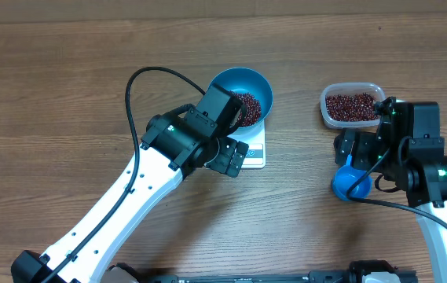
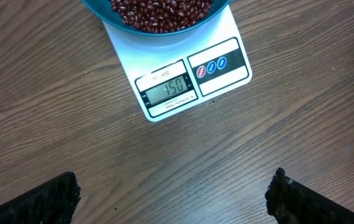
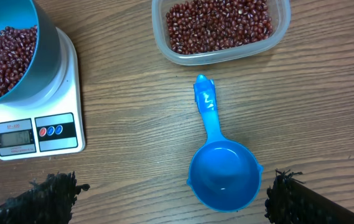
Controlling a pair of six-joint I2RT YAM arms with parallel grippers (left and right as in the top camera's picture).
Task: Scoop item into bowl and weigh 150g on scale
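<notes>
Evidently you had the left claw point(image 2: 173, 202) and the right claw point(image 3: 170, 200) both spread open and empty, with the beans point(image 2: 161, 12) in the bowl point(image 1: 225, 80) atop the scale point(image 2: 164, 50), whose display point(image 2: 170, 91) read 150, so your sound course was holding both arms clear of it.

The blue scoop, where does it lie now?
In the right wrist view the scoop lies empty on the table, handle toward the clear tub, right of the scale.
</notes>
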